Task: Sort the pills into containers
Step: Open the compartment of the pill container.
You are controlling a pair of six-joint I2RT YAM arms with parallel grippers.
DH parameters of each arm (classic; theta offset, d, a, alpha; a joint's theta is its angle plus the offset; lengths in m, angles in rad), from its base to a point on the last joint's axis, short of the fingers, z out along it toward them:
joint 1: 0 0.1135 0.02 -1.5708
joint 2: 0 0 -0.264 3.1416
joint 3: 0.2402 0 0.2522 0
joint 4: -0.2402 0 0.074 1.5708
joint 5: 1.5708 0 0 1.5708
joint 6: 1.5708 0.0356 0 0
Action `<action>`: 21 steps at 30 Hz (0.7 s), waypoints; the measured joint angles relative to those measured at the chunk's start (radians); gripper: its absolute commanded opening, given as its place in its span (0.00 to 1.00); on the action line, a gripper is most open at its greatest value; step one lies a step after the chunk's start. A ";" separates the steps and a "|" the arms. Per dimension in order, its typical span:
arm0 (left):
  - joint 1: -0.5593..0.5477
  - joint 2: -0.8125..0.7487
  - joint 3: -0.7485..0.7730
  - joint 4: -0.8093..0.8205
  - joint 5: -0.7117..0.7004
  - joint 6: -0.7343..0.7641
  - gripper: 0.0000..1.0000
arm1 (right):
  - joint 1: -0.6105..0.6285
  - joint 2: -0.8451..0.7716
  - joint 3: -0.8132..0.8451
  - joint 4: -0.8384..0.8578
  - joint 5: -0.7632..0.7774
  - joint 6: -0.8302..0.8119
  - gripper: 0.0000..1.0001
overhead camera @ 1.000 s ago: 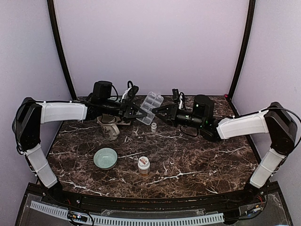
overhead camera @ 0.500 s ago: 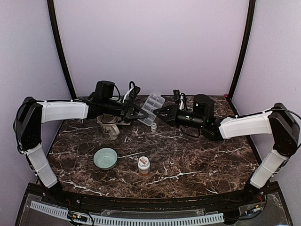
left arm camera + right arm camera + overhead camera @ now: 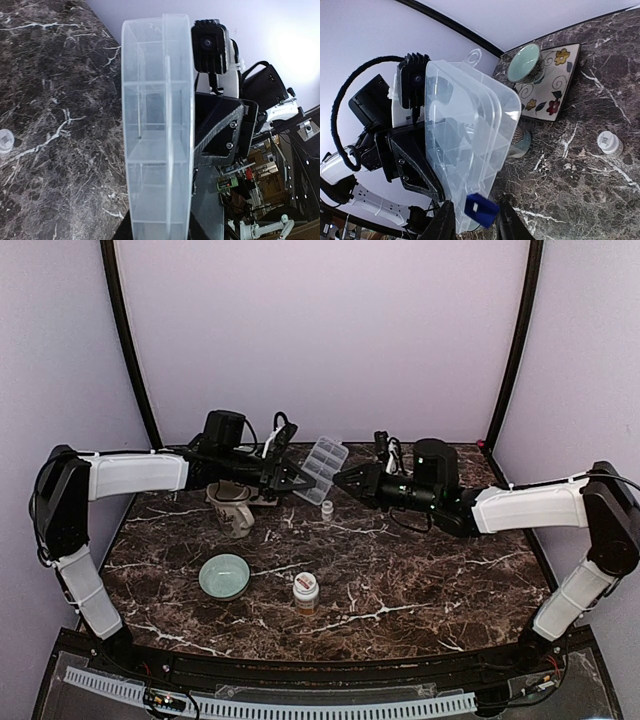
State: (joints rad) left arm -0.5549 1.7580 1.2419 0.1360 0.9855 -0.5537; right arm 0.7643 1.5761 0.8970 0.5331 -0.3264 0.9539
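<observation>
One clear pill box (image 3: 322, 466) is up in the air over the back of the desk (image 3: 420, 570), held tight by the left hand (image 3: 296, 483). The right hand (image 3: 341, 480) sits at its blue clasp (image 3: 481, 210); I cannot tell if it pinches. The box looks light, stiff and slippery, so hold its edges.

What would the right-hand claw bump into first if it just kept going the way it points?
The clear pill box, held up by the left gripper. Its blue latch sits between the fingers of the right gripper, so almost no gap is left.
</observation>
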 measured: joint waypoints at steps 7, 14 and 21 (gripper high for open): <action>0.018 0.012 0.000 -0.027 -0.052 0.000 0.00 | -0.002 -0.003 -0.001 -0.049 0.024 -0.014 0.34; 0.018 0.012 0.000 -0.024 -0.048 -0.008 0.00 | -0.002 -0.006 -0.001 -0.059 0.032 -0.016 0.48; 0.018 0.012 0.000 -0.018 -0.023 -0.018 0.00 | -0.002 -0.002 -0.006 -0.011 0.026 0.000 0.58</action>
State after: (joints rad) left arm -0.5365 1.7699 1.2419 0.1177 0.9627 -0.5720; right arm 0.7628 1.5742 0.8913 0.5224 -0.3000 0.9539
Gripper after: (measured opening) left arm 0.210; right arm 0.569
